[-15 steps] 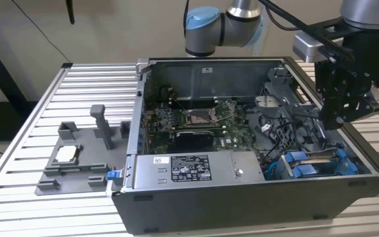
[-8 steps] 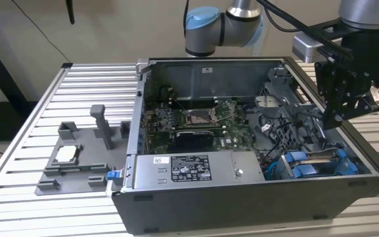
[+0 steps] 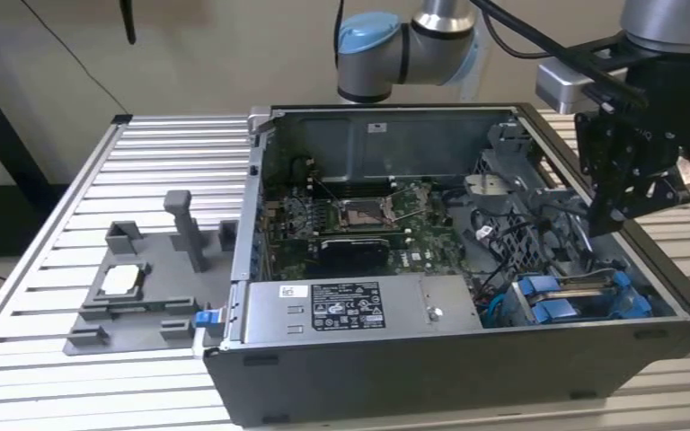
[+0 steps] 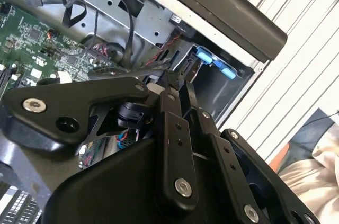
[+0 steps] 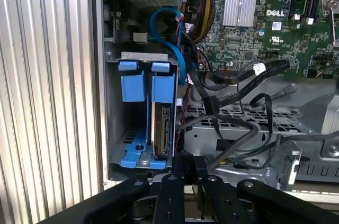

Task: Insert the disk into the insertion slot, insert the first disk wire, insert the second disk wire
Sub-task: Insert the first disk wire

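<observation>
First wrist view: black claw pressed together, close to loose black wires; whether it pinches one, I cannot tell. Beyond it, silver-grey disk in bright blue plastic carrier sits upright inside grey metal insertion slot. I judge step one done, wire steps unconfirmed. White printed label on grey power-supply box; lettering on green motherboard; I leave print unread.

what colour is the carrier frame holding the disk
The carrier frame is bright blue, clearest in the first wrist view.
</observation>
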### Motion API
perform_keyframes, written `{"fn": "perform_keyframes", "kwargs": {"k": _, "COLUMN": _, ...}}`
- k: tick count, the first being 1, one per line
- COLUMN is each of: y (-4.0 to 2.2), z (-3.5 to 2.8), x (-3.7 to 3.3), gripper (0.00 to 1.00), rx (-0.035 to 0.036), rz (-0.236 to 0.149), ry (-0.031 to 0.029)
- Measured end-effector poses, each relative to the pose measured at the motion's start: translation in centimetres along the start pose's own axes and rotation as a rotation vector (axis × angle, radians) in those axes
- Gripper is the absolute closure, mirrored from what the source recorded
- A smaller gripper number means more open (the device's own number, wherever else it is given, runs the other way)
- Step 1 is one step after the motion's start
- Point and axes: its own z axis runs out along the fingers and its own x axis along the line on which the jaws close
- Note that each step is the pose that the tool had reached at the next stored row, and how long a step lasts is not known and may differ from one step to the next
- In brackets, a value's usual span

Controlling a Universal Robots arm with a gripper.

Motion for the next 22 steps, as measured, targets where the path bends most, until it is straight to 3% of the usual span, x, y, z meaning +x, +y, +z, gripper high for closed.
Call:
{"fn": "perform_keyframes", "kwargs": {"k": 12, "y": -2.2, "z": 0.74, "x": 0.32, "gripper": 0.81, "rx": -0.1169, "rz": -0.003, "ry": -0.0047}}
{"fn": "perform_keyframes", "kwargs": {"k": 16, "y": -2.77, "z": 0.95, "x": 0.38, "gripper": 0.81, "rx": -0.1498, "rz": -0.004, "ry": -0.0059}}
{"fn": "perform_keyframes", "kwargs": {"k": 18, "y": -2.9, "z": 1.01, "x": 0.38, "gripper": 0.81, "rx": -0.1574, "rz": -0.004, "ry": -0.0064}}
{"fn": "perform_keyframes", "kwargs": {"k": 22, "y": -2.91, "z": 1.01, "x": 0.39, "gripper": 0.81, "rx": -0.1575, "rz": -0.004, "ry": -0.0063}}
